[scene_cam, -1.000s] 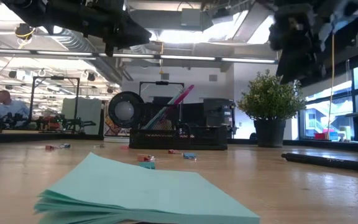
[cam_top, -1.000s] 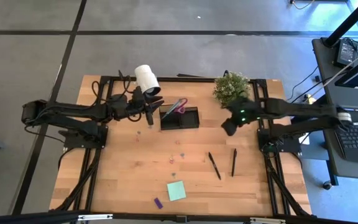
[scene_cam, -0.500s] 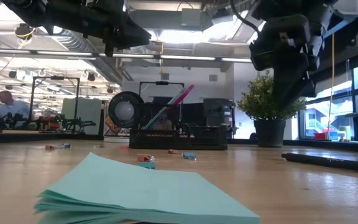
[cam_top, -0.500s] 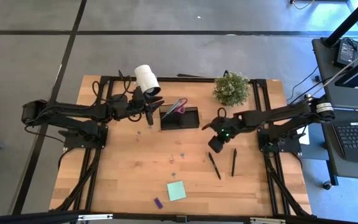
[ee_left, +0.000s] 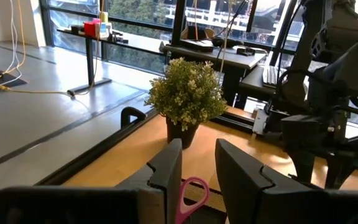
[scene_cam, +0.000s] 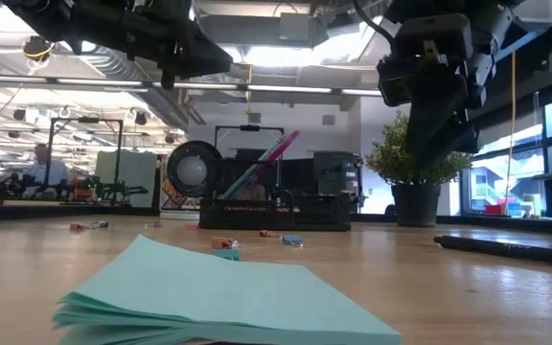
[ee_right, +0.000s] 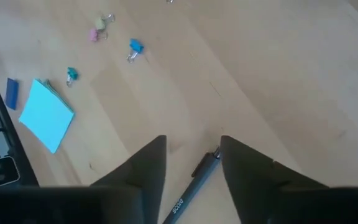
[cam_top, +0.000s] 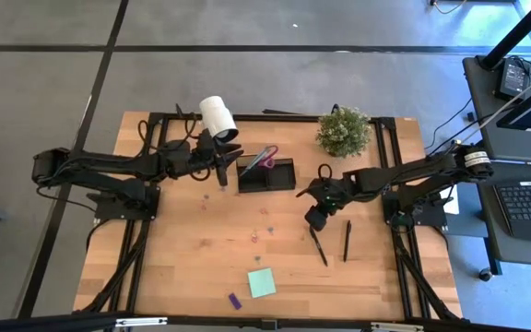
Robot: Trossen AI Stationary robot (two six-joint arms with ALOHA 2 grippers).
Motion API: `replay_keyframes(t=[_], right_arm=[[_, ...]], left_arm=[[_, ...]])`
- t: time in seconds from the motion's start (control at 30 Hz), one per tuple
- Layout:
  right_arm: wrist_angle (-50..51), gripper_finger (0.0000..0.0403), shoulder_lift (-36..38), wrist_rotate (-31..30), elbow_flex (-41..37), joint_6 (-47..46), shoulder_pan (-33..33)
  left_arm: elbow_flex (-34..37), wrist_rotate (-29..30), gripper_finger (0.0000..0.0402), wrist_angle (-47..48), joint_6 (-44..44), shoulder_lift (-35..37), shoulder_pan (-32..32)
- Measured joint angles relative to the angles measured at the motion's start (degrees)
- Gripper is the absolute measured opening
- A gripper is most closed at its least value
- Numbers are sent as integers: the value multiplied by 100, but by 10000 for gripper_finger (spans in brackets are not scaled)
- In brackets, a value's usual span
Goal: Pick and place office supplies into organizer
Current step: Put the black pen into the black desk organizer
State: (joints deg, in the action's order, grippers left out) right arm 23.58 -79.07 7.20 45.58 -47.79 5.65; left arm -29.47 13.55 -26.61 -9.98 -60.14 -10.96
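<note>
The black organizer [cam_top: 267, 177] stands at the table's far middle, and the purple-handled scissors [cam_top: 262, 156] lean out of it, handles up [ee_left: 192, 191]. My left gripper [cam_top: 221, 171] hovers level just left of it, open, its fingers [ee_left: 166, 171] on either side of the line to the scissors' handle, touching nothing. My right gripper [cam_top: 315, 218] points slantwise down, open, above the far end of a black pen [ee_right: 194, 180] that lies flat on the table. A second black pen [cam_top: 347, 240] lies to its right. The mint-green sticky pad [cam_top: 262, 282] and a purple piece [cam_top: 234, 301] lie near the front edge.
A white lamp-like head with a dark rim stands behind my left gripper, and a potted plant [cam_top: 344, 131] stands at the far right. Several small coloured clips [ee_right: 134, 48] are scattered on the wood in the middle. Black frame rails [cam_top: 404, 267] run along both table sides.
My right gripper has come from beside the plant toward the table's middle and near edge and has sunk, tipping further down, to above the left black pen. Most of the move came early in the second. The left arm and the objects have kept still.
</note>
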Motion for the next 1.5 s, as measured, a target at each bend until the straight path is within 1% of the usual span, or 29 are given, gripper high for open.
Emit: replay_keyframes(t=[0.13,0.23,0.3,0.4,0.53,0.6,0.73,0.8,0.87,1.13,1.3,1.5], right_arm=[[-27,203,0,31,0,-15,49],[-38,225,0,323,0,28,64],[-46,232,0,488,0,-93,73],[-49,232,0,665,0,-145,198],[52,222,2,580,19,-458,499],[421,217,-10,252,146,-619,630],[1274,210,-156,-481,663,-908,838],[1550,209,-301,-740,922,-927,912],[1759,208,-502,-875,1124,-930,944],[1759,208,-1391,-840,1255,-1041,957],[1736,208,-1661,-814,1257,-1336,957],[1649,208,-1937,-755,1257,-1476,956]], left_arm=[[-2,-17,95,3,-152,0,0],[-2,-19,94,71,-292,0,0],[-2,-19,92,156,-301,0,0],[-2,-19,91,277,-434,0,0],[-2,-54,91,381,-620,0,0],[-2,-146,90,413,-682,0,0],[-2,-207,92,435,-705,0,0],[-2,-216,93,463,-703,0,0],[-2,-220,92,467,-699,0,0],[-4,-246,89,769,-766,0,0],[-4,-244,89,1071,-1031,0,29],[-4,-245,88,1148,-1038,0,94]])
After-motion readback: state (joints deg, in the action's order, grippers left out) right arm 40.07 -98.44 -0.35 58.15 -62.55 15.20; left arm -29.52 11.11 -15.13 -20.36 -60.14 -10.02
